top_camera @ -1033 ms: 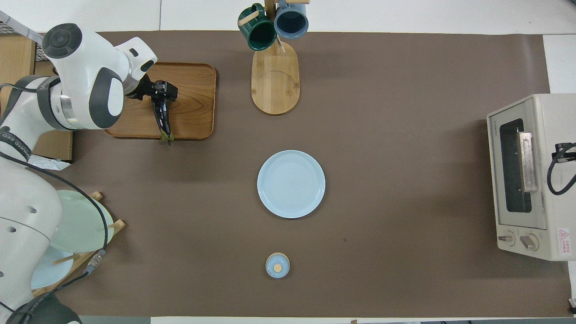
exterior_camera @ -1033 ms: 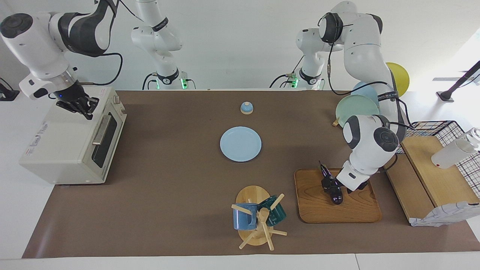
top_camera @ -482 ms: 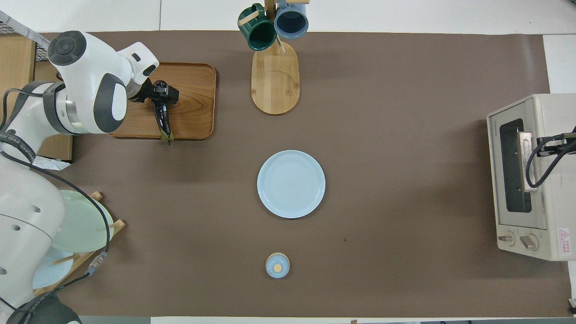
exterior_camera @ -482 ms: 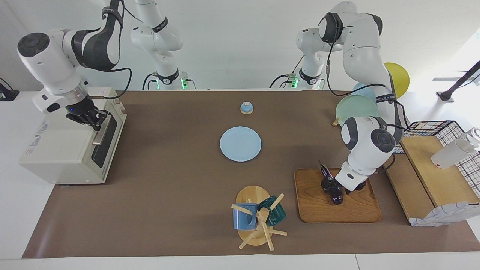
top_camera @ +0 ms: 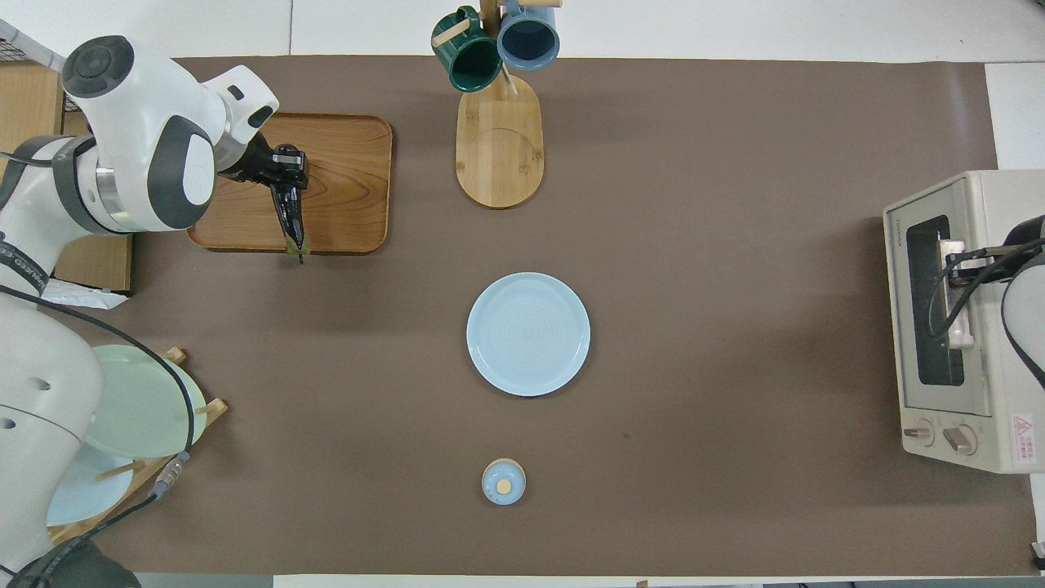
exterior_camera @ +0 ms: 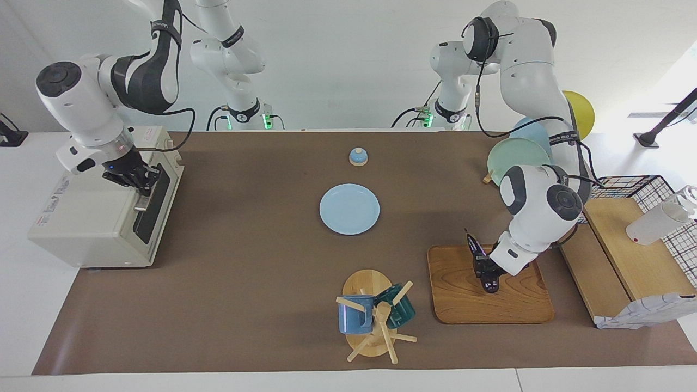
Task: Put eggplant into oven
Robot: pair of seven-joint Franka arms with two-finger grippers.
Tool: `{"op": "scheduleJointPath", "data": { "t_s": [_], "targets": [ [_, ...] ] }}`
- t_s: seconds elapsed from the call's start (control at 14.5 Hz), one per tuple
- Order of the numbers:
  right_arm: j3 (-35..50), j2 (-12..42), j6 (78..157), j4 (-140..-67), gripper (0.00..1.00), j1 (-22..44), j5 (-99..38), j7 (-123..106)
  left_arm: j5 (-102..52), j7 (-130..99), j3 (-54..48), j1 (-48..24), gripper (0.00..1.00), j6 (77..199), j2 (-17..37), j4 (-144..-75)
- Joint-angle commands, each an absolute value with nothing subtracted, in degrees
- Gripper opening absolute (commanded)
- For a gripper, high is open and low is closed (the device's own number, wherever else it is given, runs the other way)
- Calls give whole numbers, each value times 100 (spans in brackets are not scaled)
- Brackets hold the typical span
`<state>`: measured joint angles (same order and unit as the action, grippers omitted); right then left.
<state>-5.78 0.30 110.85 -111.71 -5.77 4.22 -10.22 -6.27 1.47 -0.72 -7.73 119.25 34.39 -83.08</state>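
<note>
The dark purple eggplant (exterior_camera: 475, 251) (top_camera: 292, 220) is in my left gripper (exterior_camera: 485, 268) (top_camera: 283, 161), which is shut on its thick end. It lies on the wooden tray (exterior_camera: 512, 307) (top_camera: 351, 196), with its pointed stem end toward the robots. The cream-white oven (exterior_camera: 81, 218) (top_camera: 1000, 408) stands at the right arm's end of the table with its dark glass door closed. My right gripper (exterior_camera: 140, 183) (top_camera: 957, 263) is down at the door's metal bar handle (exterior_camera: 142, 202) (top_camera: 965, 327), near the end farther from the robots.
A light blue plate (exterior_camera: 349, 209) (top_camera: 528, 334) lies mid-table, with a small blue bell (exterior_camera: 358, 157) (top_camera: 504, 481) nearer to the robots. A mug tree (exterior_camera: 375, 318) (top_camera: 498, 139) stands beside the tray. A plate rack (exterior_camera: 517, 155) and a wooden shelf (exterior_camera: 631, 245) sit at the left arm's end.
My right gripper has come down from over the oven's top to the door handle. My left gripper has closed on the eggplant on the tray.
</note>
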Motion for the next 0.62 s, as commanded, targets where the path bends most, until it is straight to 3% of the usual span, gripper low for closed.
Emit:
{"op": "scheduleJointPath", "data": {
  "t_s": [0.0,0.21,0.55],
  "targets": [
    [-545,-9,11347,-11540,0,-537,431,-940,-808,150,-53,-747,0,11585,3007,-8314],
    [-545,123,11670,-11671,0,-273,422,-923,-853,-217,-61,-835,0,11014,2542,-8332],
    [-545,369,12530,-12039,0,-61,422,-843,-853,-1703,-88,-1852,0,10661,1812,-8813]
  ]
}}
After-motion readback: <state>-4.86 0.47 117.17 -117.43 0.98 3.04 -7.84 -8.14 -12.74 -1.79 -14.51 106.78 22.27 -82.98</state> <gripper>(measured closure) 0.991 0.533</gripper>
